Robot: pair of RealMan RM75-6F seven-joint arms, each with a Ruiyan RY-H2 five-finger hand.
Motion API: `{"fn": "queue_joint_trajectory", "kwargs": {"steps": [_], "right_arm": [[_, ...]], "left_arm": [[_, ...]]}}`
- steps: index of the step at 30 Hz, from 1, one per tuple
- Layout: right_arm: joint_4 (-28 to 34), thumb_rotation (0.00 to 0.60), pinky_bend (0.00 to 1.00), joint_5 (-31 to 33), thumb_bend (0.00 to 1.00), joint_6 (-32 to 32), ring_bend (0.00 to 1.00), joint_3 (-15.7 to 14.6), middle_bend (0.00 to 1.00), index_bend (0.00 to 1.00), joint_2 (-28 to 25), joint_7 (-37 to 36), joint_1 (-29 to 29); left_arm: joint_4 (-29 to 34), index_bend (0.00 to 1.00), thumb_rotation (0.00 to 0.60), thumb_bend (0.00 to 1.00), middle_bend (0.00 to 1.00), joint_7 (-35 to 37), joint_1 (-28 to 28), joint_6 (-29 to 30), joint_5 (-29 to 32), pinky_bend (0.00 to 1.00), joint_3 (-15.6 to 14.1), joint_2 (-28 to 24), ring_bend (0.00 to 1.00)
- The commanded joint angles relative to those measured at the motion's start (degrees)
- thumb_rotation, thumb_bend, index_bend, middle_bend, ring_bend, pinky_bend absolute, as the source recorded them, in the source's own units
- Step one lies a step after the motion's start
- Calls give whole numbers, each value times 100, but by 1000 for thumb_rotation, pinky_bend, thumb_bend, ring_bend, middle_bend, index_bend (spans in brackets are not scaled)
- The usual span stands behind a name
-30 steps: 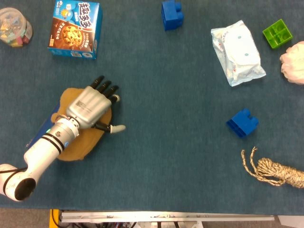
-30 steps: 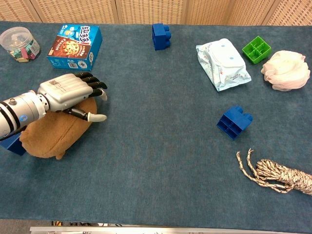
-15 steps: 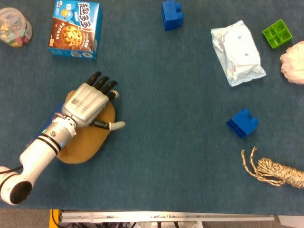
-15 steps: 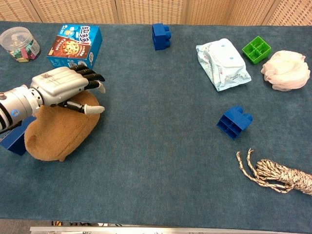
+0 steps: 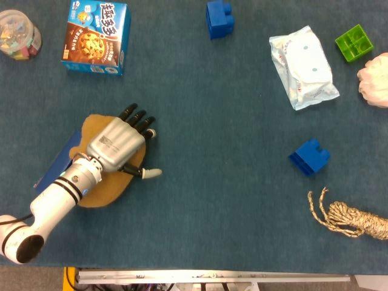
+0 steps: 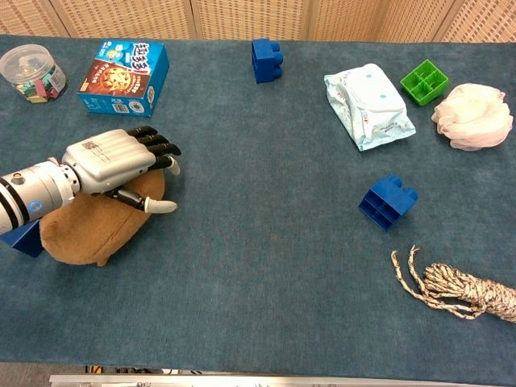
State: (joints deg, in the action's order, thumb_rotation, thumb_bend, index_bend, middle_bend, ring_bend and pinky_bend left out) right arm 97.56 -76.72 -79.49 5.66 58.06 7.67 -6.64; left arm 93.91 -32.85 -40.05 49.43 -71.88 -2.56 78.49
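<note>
Blue carpet-like cloth covers the table (image 5: 200,200), with woven tan panels behind it in the chest view. At the far left, around ten o'clock, stands a clear plastic jar of coloured bits (image 5: 18,33), and just beside it a blue cookie box with a chocolate-chip picture (image 5: 96,37). Below them, near eight o'clock, lies the brown rounded plush cushion (image 6: 89,230), partly on top of a flat blue block (image 6: 22,239). The left hand (image 5: 118,144) sits over the cushion's upper end, fingers spread and reaching past its edge, thumb stuck out to the side; whether the palm touches the plush I cannot tell, and nothing is clasped in it.

By its look, the cushion should be light, soft and squashy, unlikely to slip or break, but apt to sag if taken by one end. A hold across its thick middle, thumb under one flank and fingers over the other, seems soundest.

Toward twelve o'clock sits a dark blue studded brick (image 5: 219,18). Right of centre are a pale blue soft packet of wipes (image 5: 303,66), a second blue studded brick (image 5: 309,156), a green gridded cube (image 5: 354,42), a white puffy ball (image 6: 472,117) and a coil of speckled rope (image 5: 348,219). The right hand is not visible.
</note>
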Motion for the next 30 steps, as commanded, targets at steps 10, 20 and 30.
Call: {"fn": "queue_joint_trajectory", "kwargs": {"steps": [10,20,30], "right_arm": [[-34,600,235,-1,159,9,294,9,412,304,15,-44,-3],[-14,600,235,-21,159,-69,294,12,412,304,-1,-68,41],[-9,600,235,-85,159,-119,294,-6,412,304,-41,-143,81]], "left_arm": [[-159,220,4,75,115,-307,-53,134,1156,0,313,-37,77],[63,220,2,75,115,-4,90,496,1135,0,385,-266,77],[583,221,4,75,115,905,471,1096,533,0,484,-684,77]]}}
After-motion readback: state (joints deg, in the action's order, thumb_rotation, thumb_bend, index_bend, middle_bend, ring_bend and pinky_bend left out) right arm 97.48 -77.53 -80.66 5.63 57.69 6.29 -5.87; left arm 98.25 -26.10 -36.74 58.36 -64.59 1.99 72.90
